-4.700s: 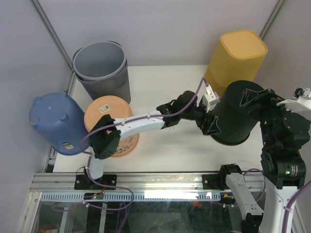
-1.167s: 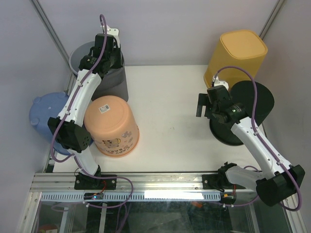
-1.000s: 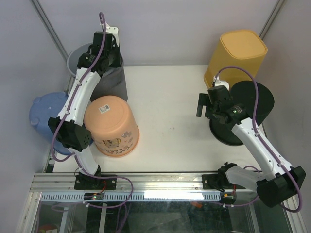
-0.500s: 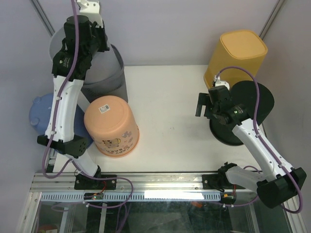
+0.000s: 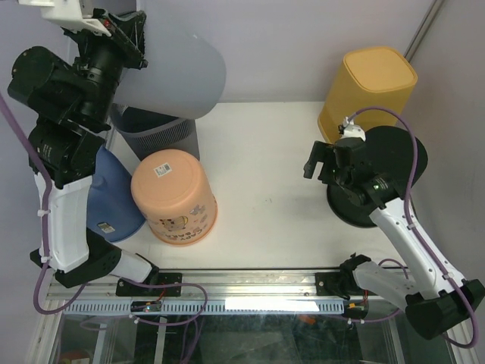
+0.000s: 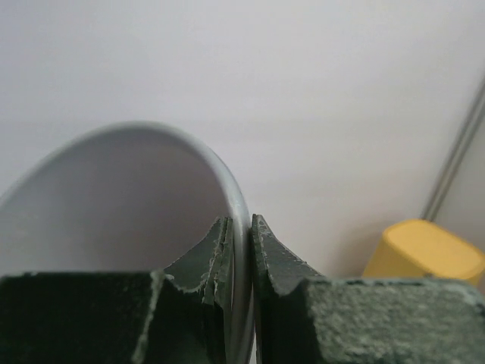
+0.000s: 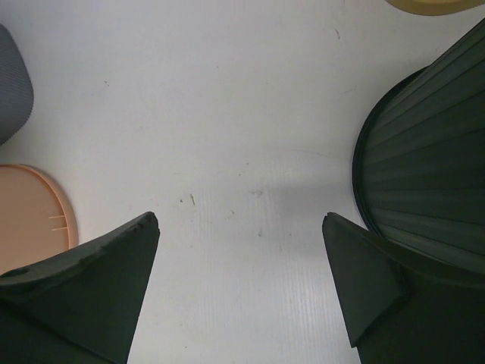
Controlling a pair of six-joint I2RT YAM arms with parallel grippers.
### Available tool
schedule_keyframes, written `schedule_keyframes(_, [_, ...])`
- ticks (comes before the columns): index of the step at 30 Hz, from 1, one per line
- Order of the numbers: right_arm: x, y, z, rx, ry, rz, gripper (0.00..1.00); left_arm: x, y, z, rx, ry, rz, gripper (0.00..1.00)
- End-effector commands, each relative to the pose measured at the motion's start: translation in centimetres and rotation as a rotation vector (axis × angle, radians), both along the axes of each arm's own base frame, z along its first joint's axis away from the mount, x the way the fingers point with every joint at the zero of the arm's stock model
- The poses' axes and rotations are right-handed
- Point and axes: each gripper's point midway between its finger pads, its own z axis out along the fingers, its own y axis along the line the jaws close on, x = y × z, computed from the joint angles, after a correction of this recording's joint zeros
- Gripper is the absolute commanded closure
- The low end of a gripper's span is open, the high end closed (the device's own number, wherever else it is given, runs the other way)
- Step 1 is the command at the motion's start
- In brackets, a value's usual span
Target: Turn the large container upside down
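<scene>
The left end effector [image 6: 241, 227] pinched the rim of the grey container [image 5: 182, 76], aloft at upper left for flipping; the right end effector [image 7: 239, 218] gaped empty.

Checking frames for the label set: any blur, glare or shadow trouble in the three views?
Top external: the raised grey bin looks soft and pale near the lens. Left wrist: yellow bin behind is blurred. Right wrist: table sharp, one faint shadow.
</scene>
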Motion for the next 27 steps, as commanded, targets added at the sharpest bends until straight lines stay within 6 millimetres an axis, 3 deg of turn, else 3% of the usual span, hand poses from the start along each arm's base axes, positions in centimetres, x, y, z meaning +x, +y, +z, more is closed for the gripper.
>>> schedule_keyframes(1, [0.7, 0.0, 3.1, 0.077, -0.133, -0.038, 0.07, -3.0, -1.7, 4.6, -0.09, -0.166, -0.173, 1.0])
schedule_keyframes(8, [-0.4, -2.7, 6.6, 0.052, -0.28, -0.112, 0.07, -3.2, -8.3, 2.5, -0.11, -0.085, -0.507, 1.0])
schedule_keyframes(12, [-1.7, -4.4, 9.3, 0.026, -0.393, -0.12, 0.06, -2.2, -12.2, -0.4, -0.112, 0.01, -0.644, 1.0])
schedule_keyframes(16, [-2.9, -3.7, 11.5, 0.046, -0.462, -0.032, 0.05, -1.2, -16.6, -4.3, -0.112, 0.112, -0.732, 1.0])
schedule_keyframes(18, [-2.9, -3.6, 11.3, 0.044, -0.451, -0.029, 0.05, -0.4, -18.5, -6.5, -0.103, 0.164, -0.74, 1.0])
schedule_keyframes(22, [-2.3, -4.1, 8.5, 0.002, -0.359, -0.075, 0.05, 1.2, -21.6, -11.3, -0.085, 0.284, -0.758, 1.0])
schedule_keyframes(27, [-1.5, -5.9, 5.5, -0.074, -0.284, -0.193, 0.02, 2.6, -23.9, -16.4, -0.072, 0.413, -0.779, 1.0])
